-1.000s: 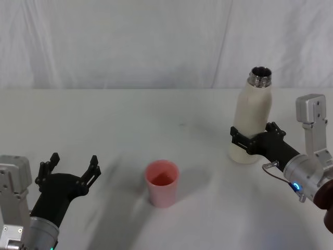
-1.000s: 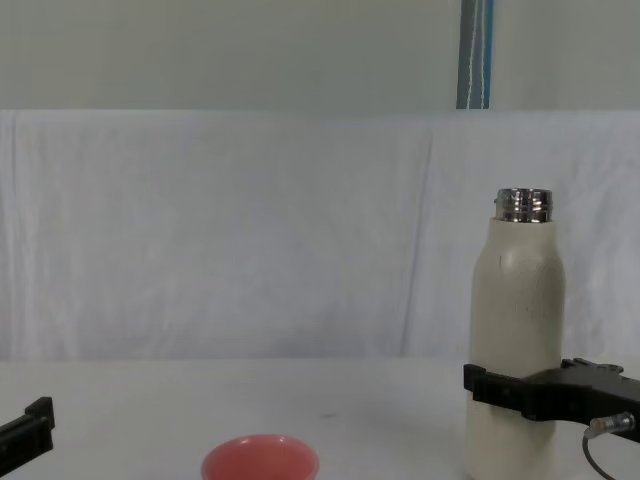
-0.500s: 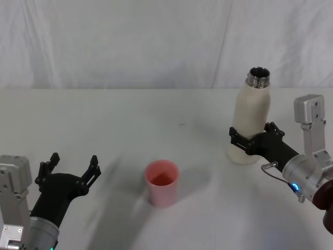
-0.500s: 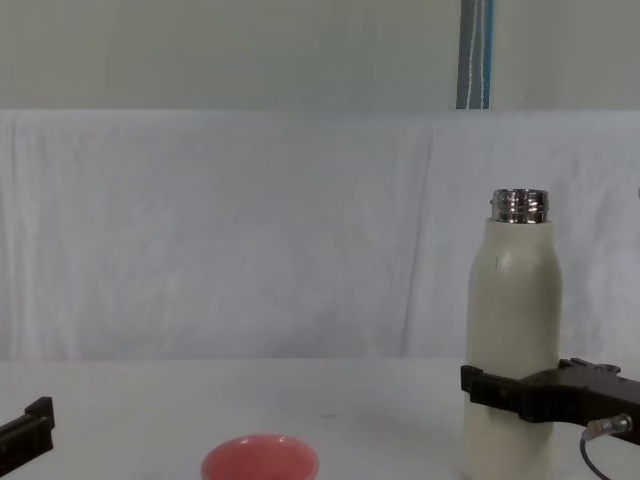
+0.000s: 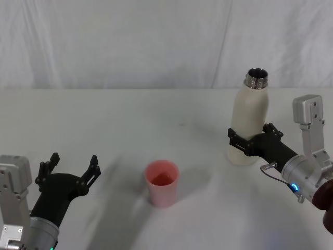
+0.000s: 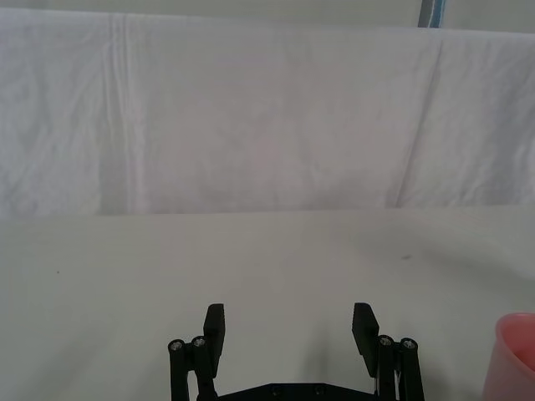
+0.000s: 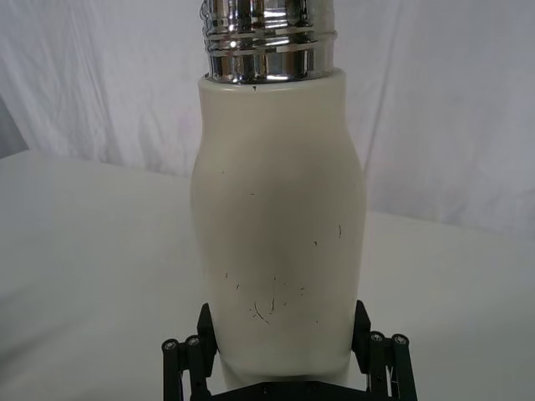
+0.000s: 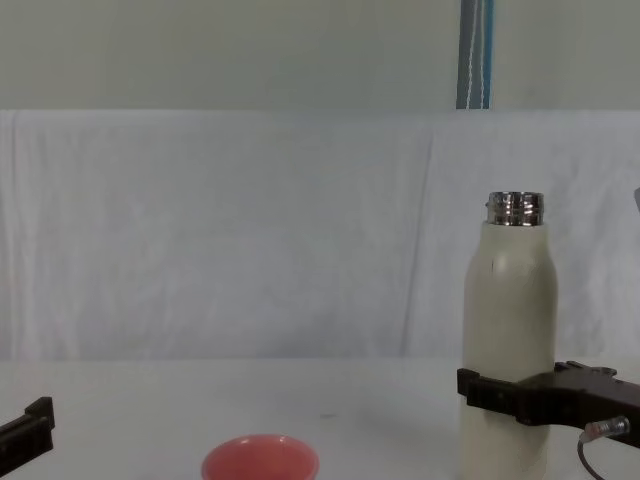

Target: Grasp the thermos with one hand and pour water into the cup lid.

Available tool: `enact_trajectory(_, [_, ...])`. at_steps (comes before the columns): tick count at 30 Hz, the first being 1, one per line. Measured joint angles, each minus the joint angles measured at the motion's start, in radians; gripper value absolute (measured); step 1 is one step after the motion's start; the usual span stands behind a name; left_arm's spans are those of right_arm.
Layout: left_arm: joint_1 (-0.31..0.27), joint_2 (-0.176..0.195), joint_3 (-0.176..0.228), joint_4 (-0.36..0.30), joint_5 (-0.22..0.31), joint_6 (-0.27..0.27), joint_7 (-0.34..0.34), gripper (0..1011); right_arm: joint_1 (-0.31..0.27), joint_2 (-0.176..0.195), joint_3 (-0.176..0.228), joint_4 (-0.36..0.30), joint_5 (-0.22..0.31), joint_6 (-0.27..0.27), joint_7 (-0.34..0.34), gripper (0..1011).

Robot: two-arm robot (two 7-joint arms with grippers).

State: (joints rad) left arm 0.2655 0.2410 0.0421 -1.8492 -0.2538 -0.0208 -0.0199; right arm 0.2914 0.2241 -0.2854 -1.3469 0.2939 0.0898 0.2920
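Thermos (image 8: 508, 330) base below chest-view edge

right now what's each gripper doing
Left gripper: open, holding nothing, low on the robot's left.
Right gripper: shut on the thermos, around its lower body, thermos upright.

Lab-like test bench: white table (image 5: 156, 109), draped backdrop (image 5: 130, 41).
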Motion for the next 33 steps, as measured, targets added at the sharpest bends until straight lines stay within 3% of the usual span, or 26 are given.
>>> enact_trajectory(33, [0.0, 0.0, 0.0, 0.0, 0.0, 0.0, 0.0, 1001, 0.0, 0.001, 0.0, 0.001, 0.001, 0.002, 0.0, 1001])
